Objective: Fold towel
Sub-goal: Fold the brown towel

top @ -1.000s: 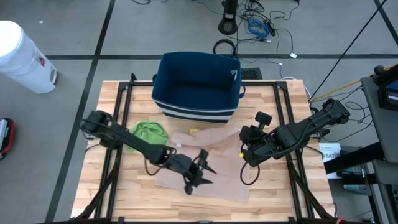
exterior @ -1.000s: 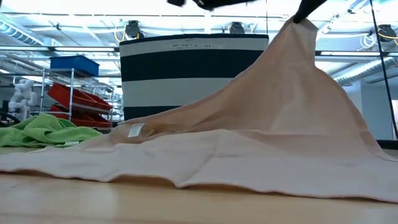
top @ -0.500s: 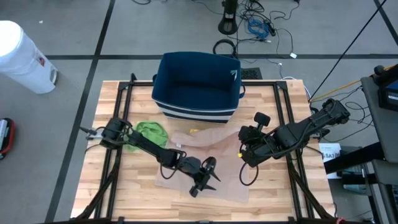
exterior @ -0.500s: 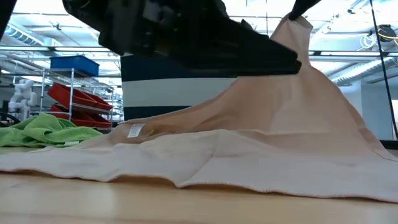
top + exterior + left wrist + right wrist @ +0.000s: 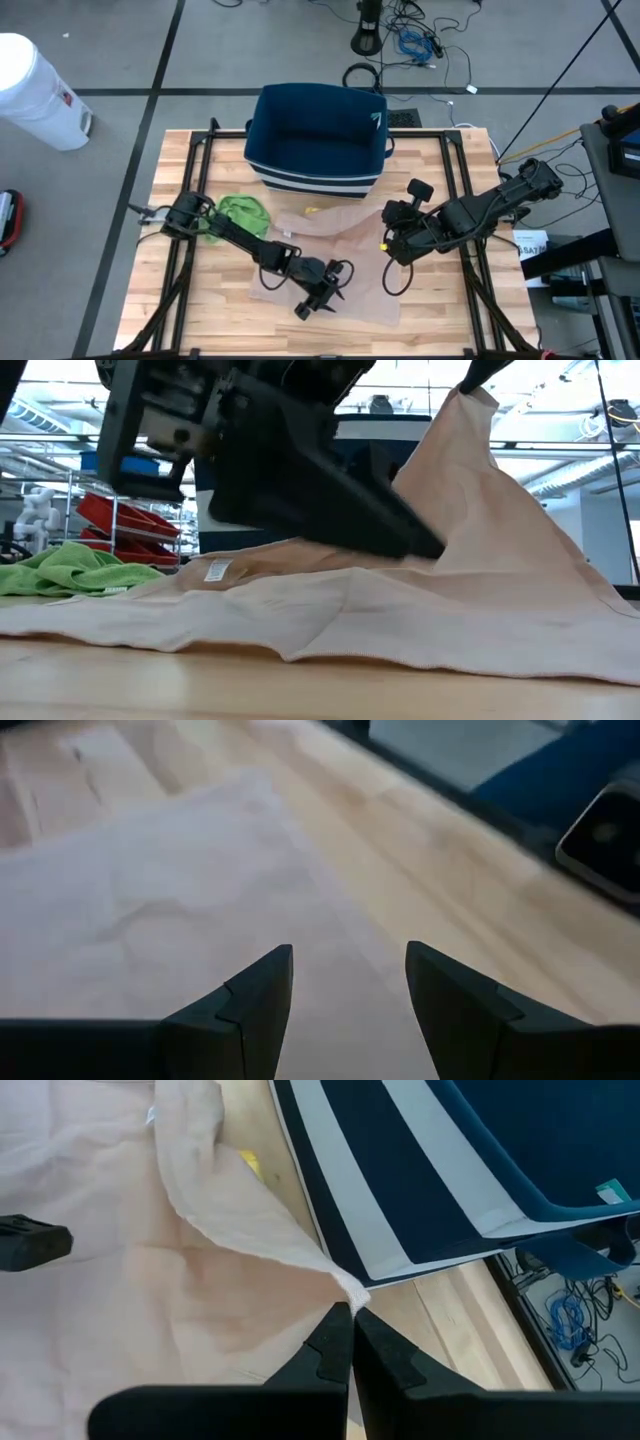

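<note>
A beige towel (image 5: 362, 288) lies spread on the wooden table, in front of the basket. One corner of it is raised into a peak (image 5: 470, 405); the rest lies flat with soft wrinkles. My right gripper (image 5: 390, 246) is shut on that raised corner, right of the towel's middle (image 5: 352, 1318). My left gripper (image 5: 322, 292) is open and low over the near part of the towel (image 5: 200, 900), fingers pointing down at a slant (image 5: 350, 960). In the low view it is the large dark shape (image 5: 300, 470) before the towel. My right gripper pinches the towel's corner (image 5: 352, 1292) between its two shut fingers. The corner is lifted clear, and the cloth slopes down from it (image 5: 520, 530) to the table, fairly taut. My left gripper: I cannot tell whether its fingertips (image 5: 428, 546) touch the towel.
A navy basket with white stripes (image 5: 318, 135) stands at the table's far side, just behind the towel. A green cloth (image 5: 240, 213) lies bunched to the left of the towel. A white bin (image 5: 35, 90) stands on the floor, off the table's far left.
My left gripper has come down toward the towel and a little toward the table's near edge, and it now fills much of the low view. My right gripper has kept the corner raised.
</note>
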`<move>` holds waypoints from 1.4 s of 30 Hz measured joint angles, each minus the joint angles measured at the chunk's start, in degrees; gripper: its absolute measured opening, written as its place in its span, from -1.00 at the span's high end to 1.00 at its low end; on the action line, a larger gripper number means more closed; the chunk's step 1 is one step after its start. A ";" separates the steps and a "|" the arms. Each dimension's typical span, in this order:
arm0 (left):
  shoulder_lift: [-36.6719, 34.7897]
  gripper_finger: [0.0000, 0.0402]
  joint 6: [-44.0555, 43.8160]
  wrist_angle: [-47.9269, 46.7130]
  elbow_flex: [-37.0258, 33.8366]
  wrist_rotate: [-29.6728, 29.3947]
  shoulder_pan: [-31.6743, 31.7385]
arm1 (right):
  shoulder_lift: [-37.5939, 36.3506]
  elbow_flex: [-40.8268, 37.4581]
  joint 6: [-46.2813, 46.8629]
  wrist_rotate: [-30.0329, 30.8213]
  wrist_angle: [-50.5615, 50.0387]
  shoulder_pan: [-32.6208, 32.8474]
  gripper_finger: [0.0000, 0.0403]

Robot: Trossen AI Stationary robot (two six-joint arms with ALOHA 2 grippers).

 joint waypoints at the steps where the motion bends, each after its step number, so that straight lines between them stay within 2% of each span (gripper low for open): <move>1: 0.00 0.00 -0.02 -0.29 0.00 -0.64 0.00 | 0.00 0.00 0.00 -0.04 0.00 0.00 1.00; 11: 0.00 0.00 -6.36 1.90 0.00 -9.47 -0.02 | 0.00 0.00 -0.44 -0.11 -0.02 0.00 1.00; 19: 0.00 0.00 -8.16 6.58 0.00 -9.52 -1.14 | 0.00 0.00 -1.05 -0.11 -0.02 0.00 1.00; 32: -0.01 0.00 -9.87 4.21 0.00 -9.52 -0.76 | 0.00 0.00 -1.09 -0.09 0.79 0.00 1.00; 37: -0.02 0.00 -6.51 4.44 0.00 -10.13 -0.76 | 0.00 0.00 -1.09 -0.09 0.79 0.00 1.00; 42: -0.03 0.00 -5.54 5.71 0.02 -6.77 -0.74 | 0.00 0.00 -1.74 -0.07 1.50 0.00 1.00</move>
